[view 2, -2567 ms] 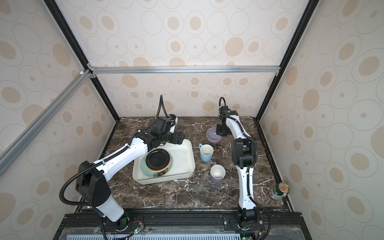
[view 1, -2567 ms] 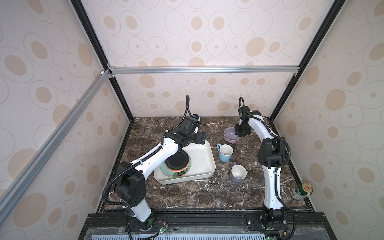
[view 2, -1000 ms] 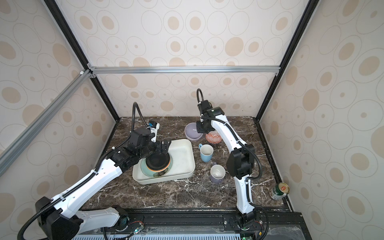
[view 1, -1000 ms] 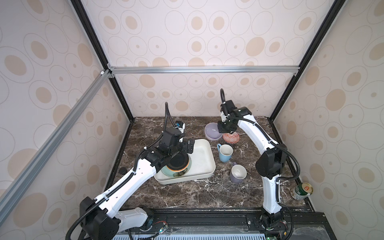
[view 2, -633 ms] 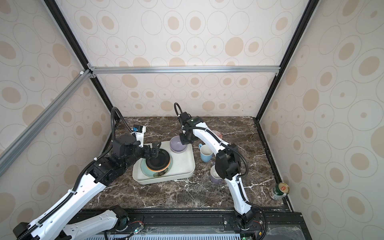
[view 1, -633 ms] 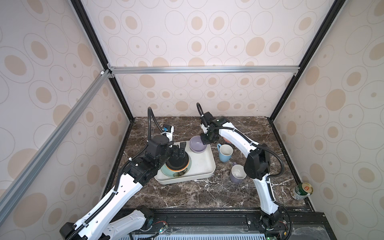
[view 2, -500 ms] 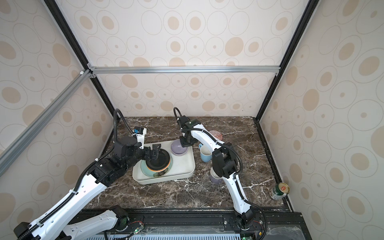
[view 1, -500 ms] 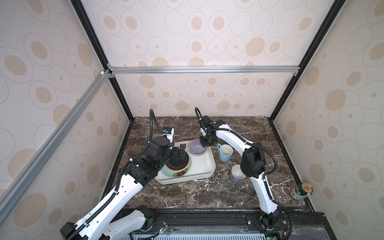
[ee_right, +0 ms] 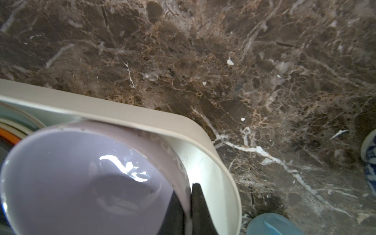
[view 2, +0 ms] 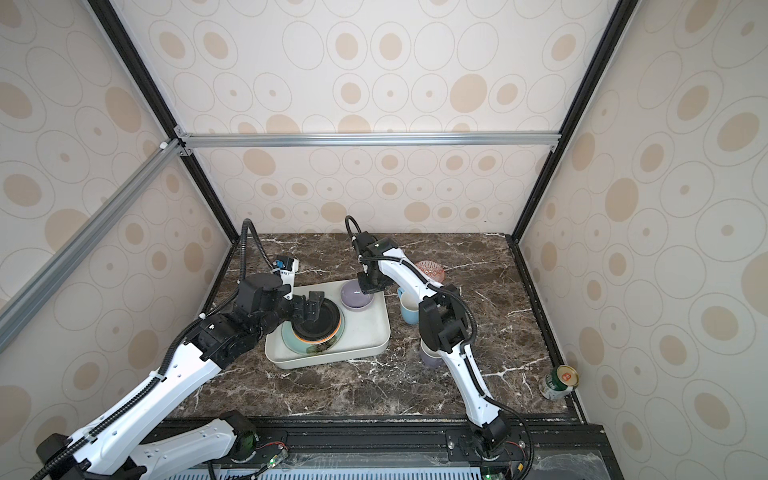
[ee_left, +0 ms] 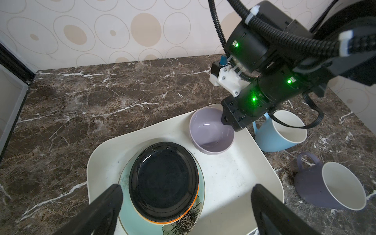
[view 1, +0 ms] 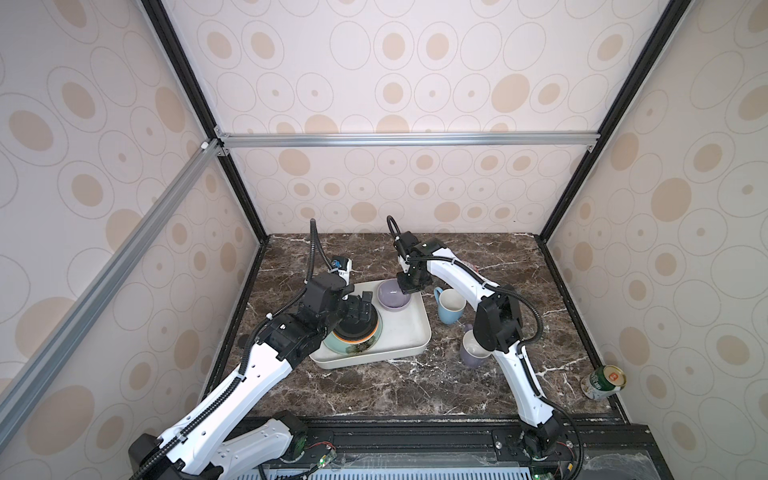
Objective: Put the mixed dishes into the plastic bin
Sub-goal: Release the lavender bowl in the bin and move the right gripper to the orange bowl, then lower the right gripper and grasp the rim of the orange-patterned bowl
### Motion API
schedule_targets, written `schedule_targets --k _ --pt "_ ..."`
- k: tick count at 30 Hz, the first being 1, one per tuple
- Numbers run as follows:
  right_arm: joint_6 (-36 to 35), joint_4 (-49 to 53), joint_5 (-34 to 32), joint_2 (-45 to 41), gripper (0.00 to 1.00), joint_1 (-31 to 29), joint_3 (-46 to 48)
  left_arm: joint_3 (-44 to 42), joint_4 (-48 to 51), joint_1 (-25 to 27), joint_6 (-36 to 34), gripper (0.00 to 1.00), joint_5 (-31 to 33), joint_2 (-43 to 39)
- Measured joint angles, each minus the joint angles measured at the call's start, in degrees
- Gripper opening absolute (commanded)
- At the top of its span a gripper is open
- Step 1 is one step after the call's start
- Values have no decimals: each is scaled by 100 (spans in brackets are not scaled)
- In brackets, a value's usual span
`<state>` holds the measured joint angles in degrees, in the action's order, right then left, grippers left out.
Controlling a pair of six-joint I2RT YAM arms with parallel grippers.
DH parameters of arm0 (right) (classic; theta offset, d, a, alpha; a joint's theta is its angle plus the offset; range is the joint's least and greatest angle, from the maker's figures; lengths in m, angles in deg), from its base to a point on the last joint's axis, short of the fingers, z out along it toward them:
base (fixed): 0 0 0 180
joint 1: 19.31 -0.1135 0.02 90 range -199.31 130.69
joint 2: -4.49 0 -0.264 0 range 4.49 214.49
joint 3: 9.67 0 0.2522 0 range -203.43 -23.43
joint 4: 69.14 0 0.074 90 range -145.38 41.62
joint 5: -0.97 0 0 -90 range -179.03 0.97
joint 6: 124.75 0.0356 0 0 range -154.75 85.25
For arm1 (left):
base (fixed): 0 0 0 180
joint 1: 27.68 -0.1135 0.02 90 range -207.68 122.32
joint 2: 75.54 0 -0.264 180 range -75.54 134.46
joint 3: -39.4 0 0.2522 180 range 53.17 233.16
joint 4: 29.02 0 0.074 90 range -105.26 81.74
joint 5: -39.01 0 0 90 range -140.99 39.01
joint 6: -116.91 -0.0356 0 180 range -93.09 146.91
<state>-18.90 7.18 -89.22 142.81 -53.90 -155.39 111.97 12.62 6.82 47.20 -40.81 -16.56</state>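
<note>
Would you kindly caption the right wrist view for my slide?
Right gripper pinches the lavender bowl by its wall, inside the plastic bin corner.

Left arm reaches in from the near left of the plastic bin, the left pincer spread wide above the bin's left half. Right arm arches over the bin's far right corner, wrist bent downward, the right pincer pinching the lavender bowl by its rim.
</note>
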Motion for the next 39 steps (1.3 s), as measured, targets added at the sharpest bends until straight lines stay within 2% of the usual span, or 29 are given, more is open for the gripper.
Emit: schedule_targets --k 4,12,17,22,29,34,39 --pt "-20 -72 -50 0 32 7 -151 0 -37 0 0 99 -2 76" --pt "-55 -66 -116 -24 33 20 -323 0 -46 0 0 99 -11 111" --pt "-72 0 -125 -409 35 166 -323 2 -48 -4 -2 99 -70 109" --pt "-33 -74 -199 -1300 38 914 31 149 -66 -4 -28 99 -271 282" --pt "98 -494 -313 -2479 52 2282 1676 1038 -295 -4 -87 99 -678 1362" --pt "166 -813 -87 -2531 53 2743 2581 1711 -540 -4 -90 99 -1049 2221" --pt "168 -988 170 -2275 53 2824 2682 2326 -640 11 -87 99 -1318 3027"
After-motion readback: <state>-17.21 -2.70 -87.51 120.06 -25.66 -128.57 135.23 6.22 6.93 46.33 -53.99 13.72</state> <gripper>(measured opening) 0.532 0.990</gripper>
